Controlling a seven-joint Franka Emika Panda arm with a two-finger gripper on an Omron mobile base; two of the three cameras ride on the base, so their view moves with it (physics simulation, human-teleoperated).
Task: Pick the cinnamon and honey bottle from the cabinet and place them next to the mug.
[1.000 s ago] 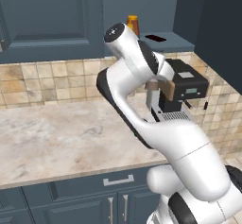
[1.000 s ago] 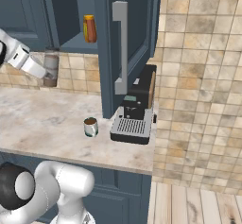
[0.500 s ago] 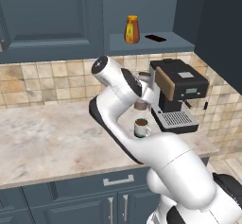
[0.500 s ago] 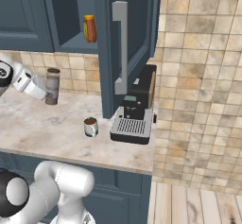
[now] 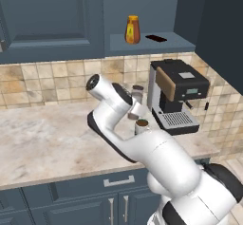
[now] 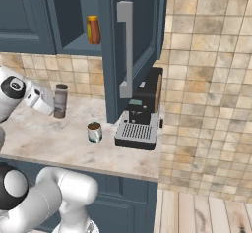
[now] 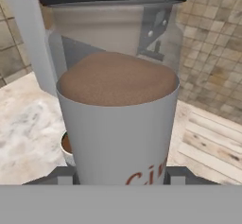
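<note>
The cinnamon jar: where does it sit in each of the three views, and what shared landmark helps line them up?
Left base view: the cinnamon is at centre, just behind the arm's wrist, left of the coffee machine.
Right base view: at left, upright, at the gripper, over the counter and left of the mug.
Hand view: it spans most of the frame, close up, brown powder inside.
Shared landmark: the mug, in all three views.

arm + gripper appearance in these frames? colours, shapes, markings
The arm has glossy white, rounded shell segments, bulbous at the joints, with dark bands between links. A round black cap with a pale ring marking closes one joint end. No cables or logos are visible. The gripper has a white, boxy body; its fingers are too hidden to describe.
</note>
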